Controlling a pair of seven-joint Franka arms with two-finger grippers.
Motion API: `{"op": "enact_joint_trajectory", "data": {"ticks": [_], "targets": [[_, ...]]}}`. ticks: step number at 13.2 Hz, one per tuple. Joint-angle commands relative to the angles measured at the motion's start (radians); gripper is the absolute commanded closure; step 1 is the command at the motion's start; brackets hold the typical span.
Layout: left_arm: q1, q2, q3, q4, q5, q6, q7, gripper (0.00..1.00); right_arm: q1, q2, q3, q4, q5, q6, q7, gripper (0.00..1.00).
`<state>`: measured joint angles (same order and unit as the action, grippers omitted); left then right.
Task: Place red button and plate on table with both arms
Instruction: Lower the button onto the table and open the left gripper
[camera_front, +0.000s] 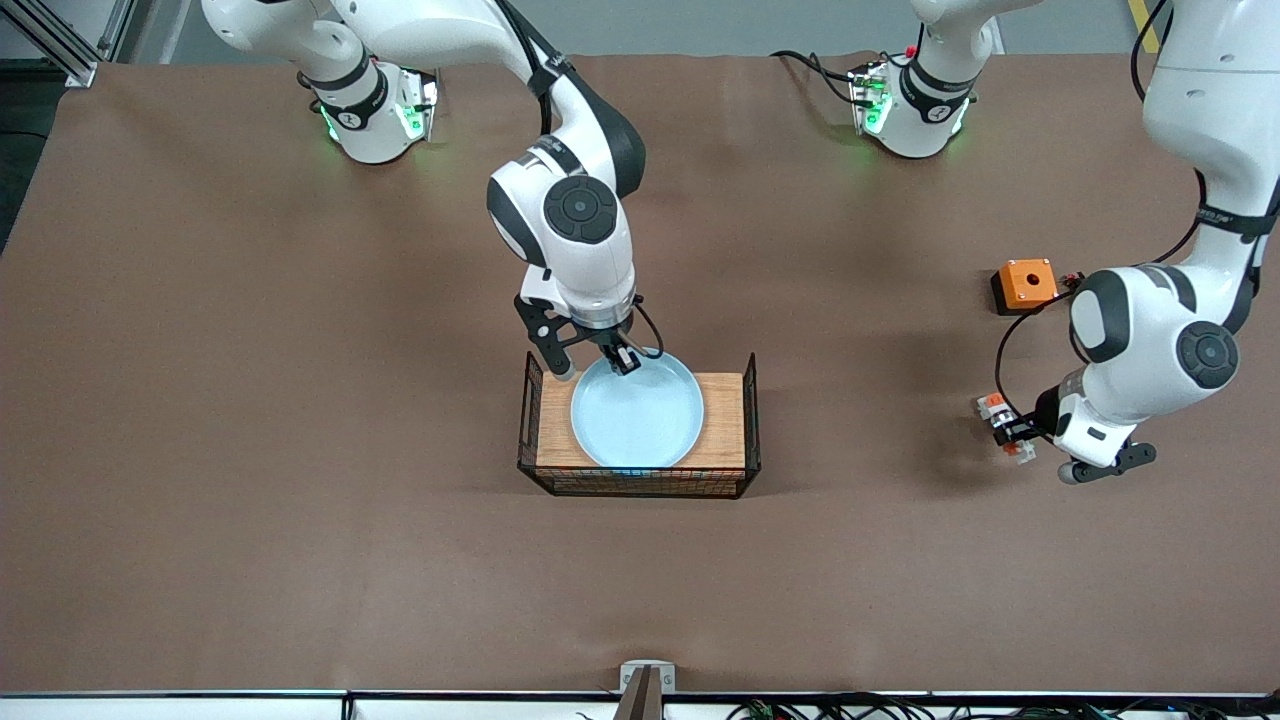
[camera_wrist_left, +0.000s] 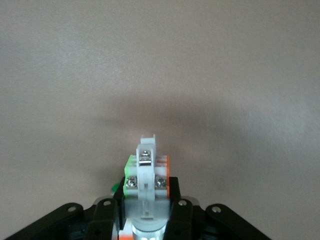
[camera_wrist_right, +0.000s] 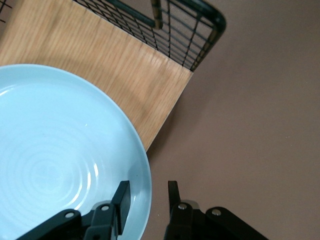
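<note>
- Plate (camera_front: 637, 413): pale-blue, round, lying on a wooden board (camera_front: 720, 420) inside a black wire rack (camera_front: 640, 484) at the middle of the counter (camera_front: 300, 400); not yet set on the counter itself.
- Right tool (camera_front: 618, 362): at the plate's 12 o'clock edge, fingers (camera_wrist_right: 121, 199) apart and straddling the rim, one inside the dish and one outside; no firm clamp shows yet.
- Red button (camera_front: 1003, 424): clamped in the left tool (camera_front: 1018, 430), which is shut on it, over bare counter toward the left arm's end of the counter; the wrist view shows the block upright between the fingers (camera_wrist_left: 178, 216).
- Orange-topped box (camera_front: 1024, 285): sits on the counter near the left arm.
- Risk, plate: a one-point pinch on a thin rim would likely let the plate tilt or slip on lifting, and its 6 o'clock edge could catch the rack's wire.
- Risk, button: released from height, the small block may topple or roll.
</note>
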<state>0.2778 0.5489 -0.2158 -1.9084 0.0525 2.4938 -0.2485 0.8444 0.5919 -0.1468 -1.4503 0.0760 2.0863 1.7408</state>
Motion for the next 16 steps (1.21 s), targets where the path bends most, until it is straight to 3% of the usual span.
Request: {"op": "enact_joint_trajectory", "data": {"ticks": [1, 7, 8, 9, 10, 11, 16], "targets": [[-0.008, 0.046, -0.002, 0.003, -0.002, 0.097, -0.058, 0.99, 0.010, 0.019, -0.008, 0.027, -0.008, -0.008, 0.003, 0.65], [-0.063, 0.112, 0.000, 0.061, -0.002, 0.146, -0.159, 0.96, 0.012, 0.020, -0.008, 0.039, -0.007, -0.008, 0.008, 0.90], [-0.071, 0.112, 0.000, 0.065, -0.002, 0.146, -0.161, 0.85, 0.012, 0.020, -0.008, 0.041, -0.007, -0.008, 0.006, 0.95], [-0.072, 0.112, 0.001, 0.065, -0.002, 0.146, -0.161, 0.55, 0.012, 0.019, -0.008, 0.041, -0.007, -0.008, 0.003, 0.96], [-0.071, 0.111, 0.001, 0.068, -0.002, 0.145, -0.161, 0.14, 0.012, 0.019, -0.007, 0.041, -0.007, -0.008, 0.005, 0.97], [-0.068, 0.102, 0.001, 0.065, 0.000, 0.139, -0.160, 0.00, 0.016, 0.020, -0.007, 0.041, -0.007, -0.008, 0.006, 0.97], [-0.066, -0.073, -0.010, 0.069, 0.013, -0.053, -0.156, 0.00, 0.015, 0.016, -0.007, 0.086, 0.007, -0.031, 0.009, 1.00]]}}
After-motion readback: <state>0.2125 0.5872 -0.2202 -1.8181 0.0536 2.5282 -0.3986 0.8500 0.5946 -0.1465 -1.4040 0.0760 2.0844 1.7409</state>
